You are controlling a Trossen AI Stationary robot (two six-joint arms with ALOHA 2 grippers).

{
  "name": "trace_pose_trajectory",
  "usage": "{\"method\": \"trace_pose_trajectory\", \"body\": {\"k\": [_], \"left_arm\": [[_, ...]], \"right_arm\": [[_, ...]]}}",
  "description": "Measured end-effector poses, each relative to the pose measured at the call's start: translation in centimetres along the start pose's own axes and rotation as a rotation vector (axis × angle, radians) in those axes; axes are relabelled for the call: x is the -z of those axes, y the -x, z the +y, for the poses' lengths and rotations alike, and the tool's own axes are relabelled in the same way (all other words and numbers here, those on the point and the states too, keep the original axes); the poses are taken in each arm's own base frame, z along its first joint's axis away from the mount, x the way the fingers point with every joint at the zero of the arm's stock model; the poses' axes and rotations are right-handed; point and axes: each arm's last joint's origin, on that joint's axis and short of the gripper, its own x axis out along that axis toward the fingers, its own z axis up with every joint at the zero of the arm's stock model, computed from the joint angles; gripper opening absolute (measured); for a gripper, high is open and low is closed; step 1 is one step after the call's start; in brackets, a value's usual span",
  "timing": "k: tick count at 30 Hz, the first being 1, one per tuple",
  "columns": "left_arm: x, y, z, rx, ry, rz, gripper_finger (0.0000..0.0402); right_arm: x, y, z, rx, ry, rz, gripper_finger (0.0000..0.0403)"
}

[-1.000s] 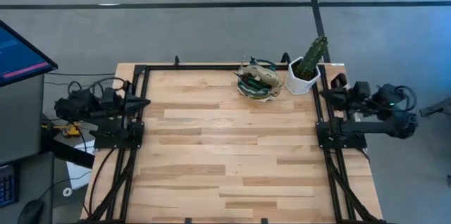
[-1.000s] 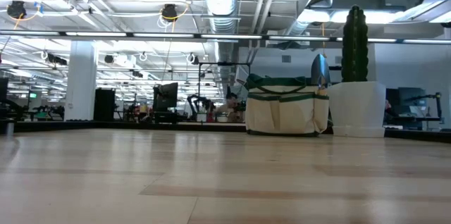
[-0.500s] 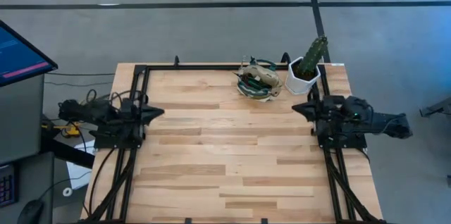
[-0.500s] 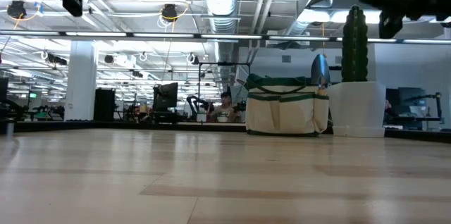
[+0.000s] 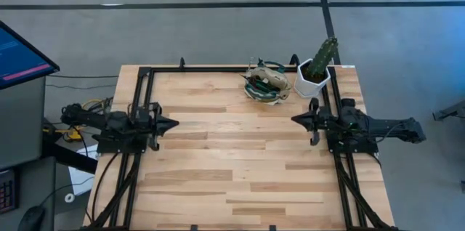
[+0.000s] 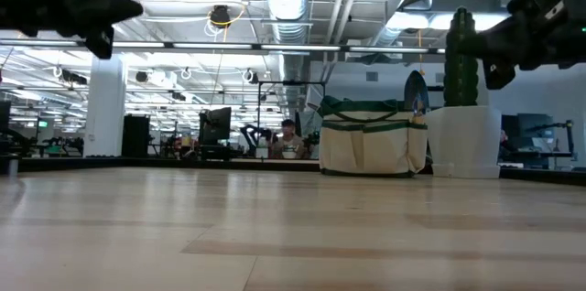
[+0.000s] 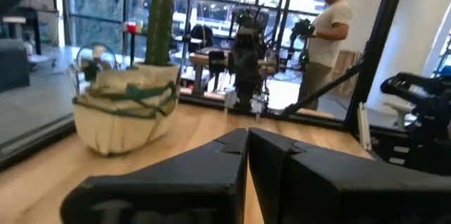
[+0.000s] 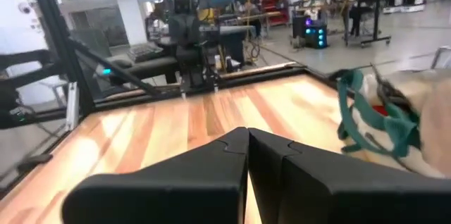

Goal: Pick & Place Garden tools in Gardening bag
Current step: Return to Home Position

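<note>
The gardening bag (image 5: 265, 86), cream with green trim, stands on its base at the table's far edge, right of the middle. Garden tools sit inside it; a trowel blade (image 6: 417, 95) sticks up out of its right side in the low view. My left gripper (image 5: 175, 123) hovers shut over the table's left side, pointing level toward the centre. My right gripper (image 5: 293, 120) hovers shut over the right side, pointing level toward the left, on the near side of the bag. Both wrist views show shut fingers, left (image 7: 248, 137) and right (image 8: 248, 134), with nothing between them.
A white pot (image 5: 312, 80) with a tall green cactus (image 6: 461, 58) stands right beside the bag, at the far right corner. Black frame rails (image 5: 138, 115) run along the table's left and right sides. A person (image 7: 325, 34) stands beyond the table. The wooden top (image 5: 232, 158) is bare between the arms.
Both arms have come down and reached in over the table: my left gripper toward the right, my right gripper toward the left, each ending level above the tabletop. Both have stayed shut. The bag and the pot have not moved.
</note>
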Motion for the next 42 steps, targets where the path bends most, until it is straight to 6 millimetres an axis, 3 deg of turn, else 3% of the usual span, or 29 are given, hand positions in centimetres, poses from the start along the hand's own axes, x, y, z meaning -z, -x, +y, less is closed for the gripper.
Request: {"method": "trace_pose_trajectory", "body": {"k": [9, 42], "left_arm": [[1.4, -0.2, 0.2, -0.068, -0.107, 0.040, 0.0004], [1.1, -0.2, 0.2, -0.066, -0.090, 0.021, 0.0003]], "right_arm": [[0.1, 0.0, -0.2, 0.019, -0.060, 0.006, 0.0000], [0.1, 0.0, -0.2, 0.020, -0.059, 0.010, 0.0000]]}}
